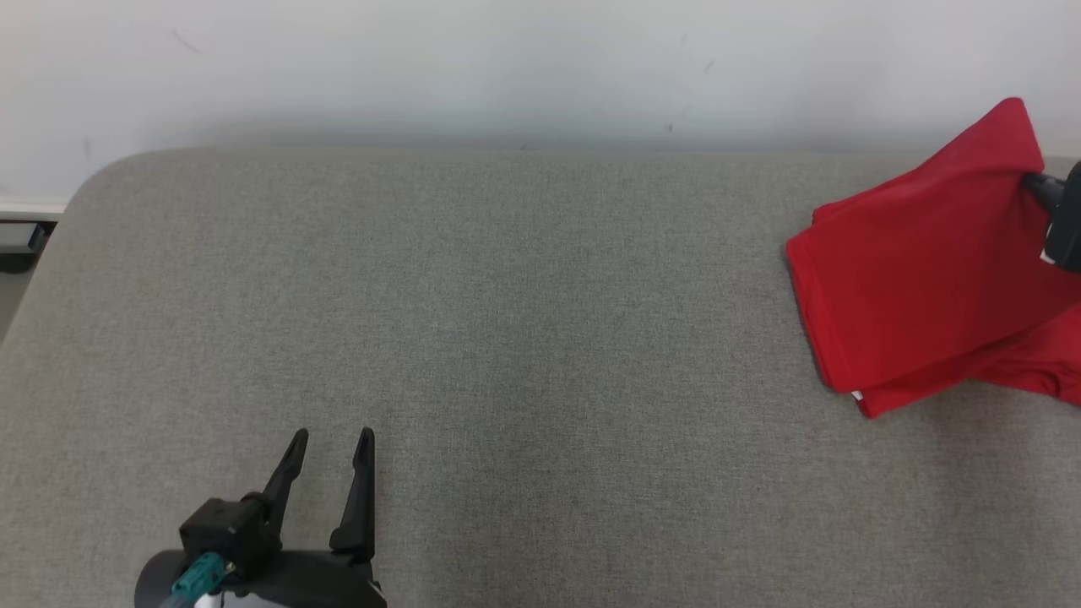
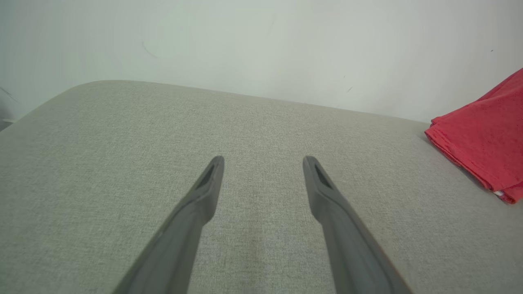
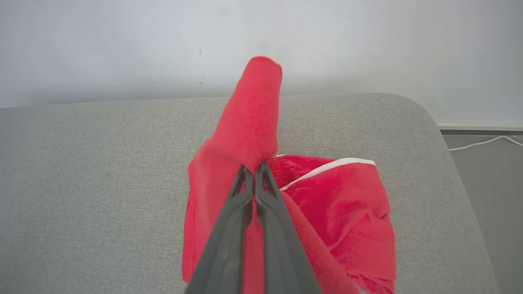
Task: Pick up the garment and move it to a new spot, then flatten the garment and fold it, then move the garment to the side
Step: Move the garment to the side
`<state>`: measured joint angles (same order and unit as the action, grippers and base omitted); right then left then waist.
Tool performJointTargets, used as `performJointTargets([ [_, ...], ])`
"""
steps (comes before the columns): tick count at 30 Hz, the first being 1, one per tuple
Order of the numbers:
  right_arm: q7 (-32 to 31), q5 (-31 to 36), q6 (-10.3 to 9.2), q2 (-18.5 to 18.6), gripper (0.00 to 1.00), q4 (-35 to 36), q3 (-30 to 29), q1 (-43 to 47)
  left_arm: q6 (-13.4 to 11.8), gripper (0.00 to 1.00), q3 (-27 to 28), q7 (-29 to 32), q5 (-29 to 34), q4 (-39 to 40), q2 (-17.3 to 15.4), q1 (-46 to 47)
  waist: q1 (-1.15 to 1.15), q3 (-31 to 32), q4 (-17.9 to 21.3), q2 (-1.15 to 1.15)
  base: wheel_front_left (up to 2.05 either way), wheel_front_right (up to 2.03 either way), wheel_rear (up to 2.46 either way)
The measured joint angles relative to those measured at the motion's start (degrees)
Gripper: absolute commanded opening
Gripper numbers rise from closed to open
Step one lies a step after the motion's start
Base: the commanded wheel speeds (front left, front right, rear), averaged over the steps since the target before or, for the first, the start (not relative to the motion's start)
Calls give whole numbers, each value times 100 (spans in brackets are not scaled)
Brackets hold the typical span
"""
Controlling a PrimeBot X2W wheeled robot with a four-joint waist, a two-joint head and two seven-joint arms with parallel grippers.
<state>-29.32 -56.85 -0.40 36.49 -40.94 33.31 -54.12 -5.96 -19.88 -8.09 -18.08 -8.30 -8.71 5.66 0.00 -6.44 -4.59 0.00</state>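
Head view: your left pincer (image 1: 332, 435) stands spread and empty. The folded red garment (image 1: 920, 270) lies well off to its right, one corner lifted by the right pincer (image 1: 1037, 184).

Left wrist view: ahead of that pincer lie the grey upholstered surface (image 2: 122, 134) and the white wall (image 2: 245, 41).

Right wrist view: the right pincer is clenched on a raised fold. The cloth looks soft, light and limp, so pinch every layer near the edge.

surface: grey fabric table (image 1: 507, 338) | behind: white wall (image 1: 507, 67) | floor (image 3: 494, 196): white cable (image 3: 478, 143)
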Motion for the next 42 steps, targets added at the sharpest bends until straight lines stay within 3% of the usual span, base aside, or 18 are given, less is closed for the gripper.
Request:
performJointTargets([
  [16, 5, 213, 58, 182, 0, -552, 45, -474, 53, 100, -69, 33, 26, -41, -22, 202, 0, -162, 43, 0, 0, 0, 0],
  [28, 7, 668, 101, 437, 0, -850, 279, -779, 101, 100, -108, 59, 34, -27, -30, 326, 0, -290, 24, -1, 0, 0, 0],
  [42, 59, 1191, 159, 472, 0, -1211, 647, -1027, 103, 100, -113, 100, 33, -60, -23, 425, 0, -467, -98, 0, 0, 0, 0],
])
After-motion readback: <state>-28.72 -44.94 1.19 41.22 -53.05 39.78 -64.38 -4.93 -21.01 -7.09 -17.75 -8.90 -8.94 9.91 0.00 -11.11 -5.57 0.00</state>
